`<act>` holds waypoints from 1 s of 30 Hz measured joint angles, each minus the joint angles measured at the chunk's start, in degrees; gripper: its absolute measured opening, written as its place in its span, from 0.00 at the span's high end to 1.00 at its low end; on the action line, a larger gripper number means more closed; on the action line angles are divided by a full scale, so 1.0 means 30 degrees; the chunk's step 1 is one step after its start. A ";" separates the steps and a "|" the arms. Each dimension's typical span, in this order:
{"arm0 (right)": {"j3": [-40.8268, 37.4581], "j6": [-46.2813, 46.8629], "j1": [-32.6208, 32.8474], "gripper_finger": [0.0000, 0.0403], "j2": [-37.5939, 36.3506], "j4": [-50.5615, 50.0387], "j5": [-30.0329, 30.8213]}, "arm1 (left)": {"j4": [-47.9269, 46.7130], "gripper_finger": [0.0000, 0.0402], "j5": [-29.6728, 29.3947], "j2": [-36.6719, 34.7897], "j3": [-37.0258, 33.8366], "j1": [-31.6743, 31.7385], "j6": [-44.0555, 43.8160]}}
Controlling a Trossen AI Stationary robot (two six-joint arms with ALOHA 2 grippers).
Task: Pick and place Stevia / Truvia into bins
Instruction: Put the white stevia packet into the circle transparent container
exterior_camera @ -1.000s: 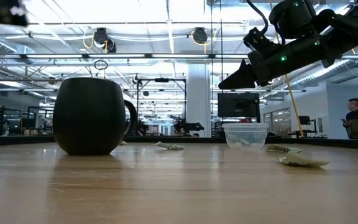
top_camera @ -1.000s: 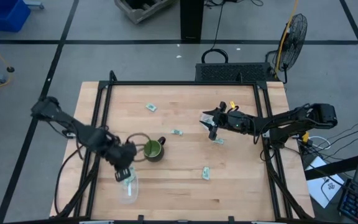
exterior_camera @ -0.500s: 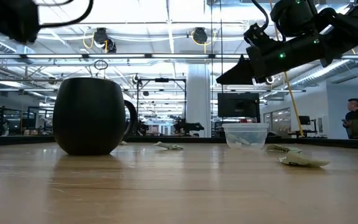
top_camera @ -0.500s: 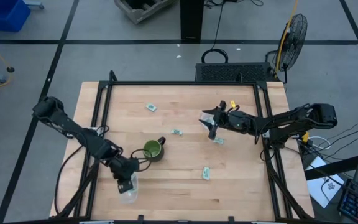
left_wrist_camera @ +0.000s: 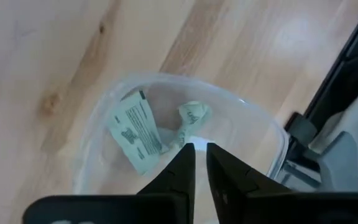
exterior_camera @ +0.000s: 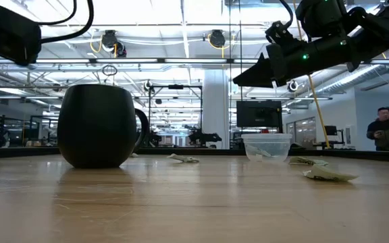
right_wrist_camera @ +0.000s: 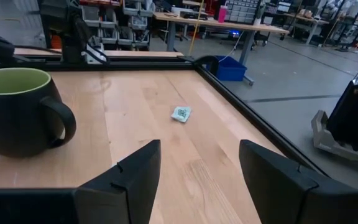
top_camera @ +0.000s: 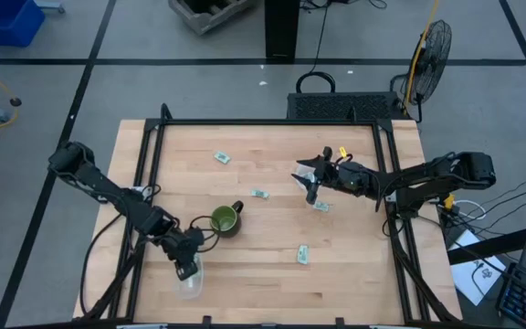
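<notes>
Your left gripper (left_wrist_camera: 195,163) hangs over the round clear plastic tub (left_wrist_camera: 263,127) at the table's near-left edge, fingers nearly pressed together, gripping nothing; two pale green paper sachets (left_wrist_camera: 137,132) lie inside, just beneath the tips. Your right gripper (right_wrist_camera: 197,162) is half open, raised above a loose sachet (top_camera: 320,206).

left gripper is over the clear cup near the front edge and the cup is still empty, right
Not quite. The left gripper is over the clear cup near the table's front edge, but the cup is not empty: the left wrist view shows two sachets inside.
</notes>
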 joint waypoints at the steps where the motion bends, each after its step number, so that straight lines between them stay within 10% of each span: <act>1: 0.0000 0.0000 0.0000 0.48 0.0007 0.0000 0.0000 | 0.0007 0.88 -0.0105 0.0000 0.0000 0.0045 0.0109; 19: 0.1334 0.0786 0.0162 0.48 -0.0022 -0.3422 -0.2459 | 0.2455 0.78 -0.0268 -0.1537 0.0131 0.2162 0.6716; 30: 0.4739 0.2443 0.2754 0.48 -0.0074 -1.3161 -0.2964 | 0.2523 0.78 -0.7851 -0.3752 0.2016 0.3935 1.6202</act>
